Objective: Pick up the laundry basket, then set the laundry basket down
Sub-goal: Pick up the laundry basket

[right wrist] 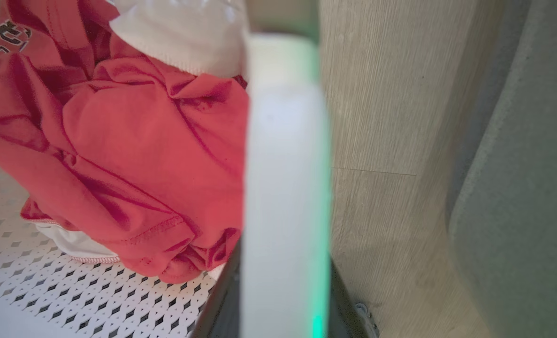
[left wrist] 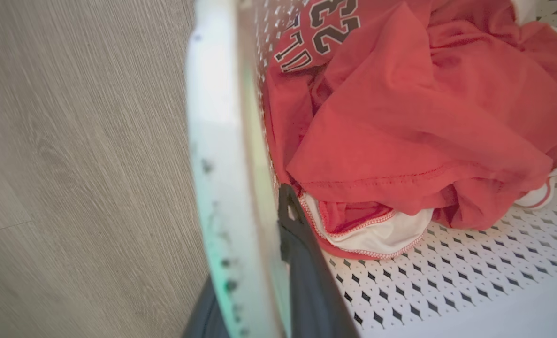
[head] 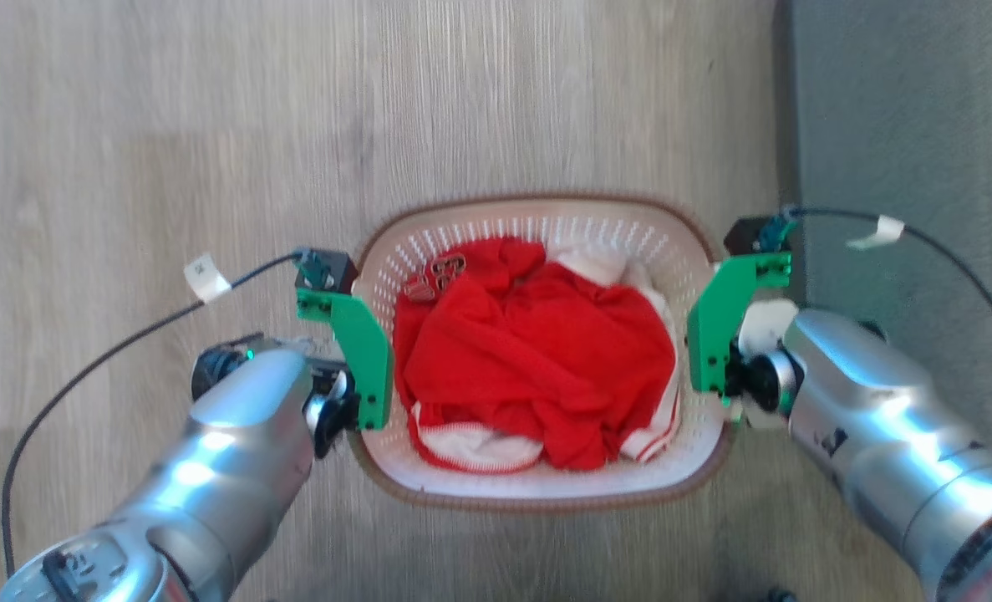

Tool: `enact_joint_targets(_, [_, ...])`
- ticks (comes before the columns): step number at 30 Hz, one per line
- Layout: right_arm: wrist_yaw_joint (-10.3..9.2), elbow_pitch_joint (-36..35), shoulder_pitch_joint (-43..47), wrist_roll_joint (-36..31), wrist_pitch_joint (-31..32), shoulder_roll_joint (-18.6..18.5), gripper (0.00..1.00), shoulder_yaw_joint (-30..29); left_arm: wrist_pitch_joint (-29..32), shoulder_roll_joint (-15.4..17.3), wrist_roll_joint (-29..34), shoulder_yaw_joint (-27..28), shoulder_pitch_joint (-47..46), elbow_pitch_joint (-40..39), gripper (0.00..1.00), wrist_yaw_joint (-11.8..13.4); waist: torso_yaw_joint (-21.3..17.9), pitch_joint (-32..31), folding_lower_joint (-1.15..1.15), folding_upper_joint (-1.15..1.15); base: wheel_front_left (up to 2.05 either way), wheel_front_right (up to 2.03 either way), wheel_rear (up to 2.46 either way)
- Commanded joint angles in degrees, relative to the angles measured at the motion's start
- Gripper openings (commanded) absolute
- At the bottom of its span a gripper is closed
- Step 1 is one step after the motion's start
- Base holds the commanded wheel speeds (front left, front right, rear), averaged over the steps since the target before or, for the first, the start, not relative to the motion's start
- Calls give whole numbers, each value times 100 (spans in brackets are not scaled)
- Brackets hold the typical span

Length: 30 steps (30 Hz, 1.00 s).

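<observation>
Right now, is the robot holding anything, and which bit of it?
Yes, the laundry basket. The left gripper pinches its left side edge and the right gripper its right side edge, one finger inside the basket and one outside.

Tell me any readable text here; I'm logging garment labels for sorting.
"23", as it seems to read, tilted and partly cropped, on the red shirt in the laundry basket; letters beside it are folded, unreadable.
Mark on the white cable tag: too small to read.
</observation>
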Motion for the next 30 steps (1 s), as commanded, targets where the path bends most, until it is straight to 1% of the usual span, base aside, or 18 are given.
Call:
enact_joint_targets(1, [43, -189, 299, 54, 95, 191, 0, 173, -16, 27, -4, -10, -31, -116, 0, -108, -5, -522, 0, 0, 0, 0, 0])
enact_joint_targets(5, [43, -151, 426, 167, 230, 258, 0, 351, 33, 27, -77, -22, 105, -64, 0, -147, -13, -982, 0, 0, 0, 0, 0])
enact_joint_targets(6, [43, -151, 426, 167, 230, 258, 0, 351, 33, 27, -77, -22, 105, -64, 0, -147, -13, -982, 0, 0, 0, 0, 0])
enact_joint_targets(15, [43, -76, 705, 461, 452, 386, 0, 613, 239, 27, -79, -74, 453, 56, 0, -257, 21, -1804, 0, 0, 0, 0, 0])
enact_joint_targets(23, [43, -29, 971, 677, 637, 487, 0, 824, 367, 27, -60, -104, 874, 155, 0, -286, 40, -2405, 0, 0, 0, 0, 0])
enact_joint_targets(25, [43, -20, 1015, 713, 673, 505, 0, 876, 333, 27, -31, -111, 935, 113, 0, -287, 58, -2511, 0, 0, 0, 0, 0])
enact_joint_targets(30, [43, 10, 1132, 815, 718, 530, 0, 1006, 486, 61, 9, -129, 1128, -20, 0, -289, 141, -2812, 0, 0, 0, 0, 0])
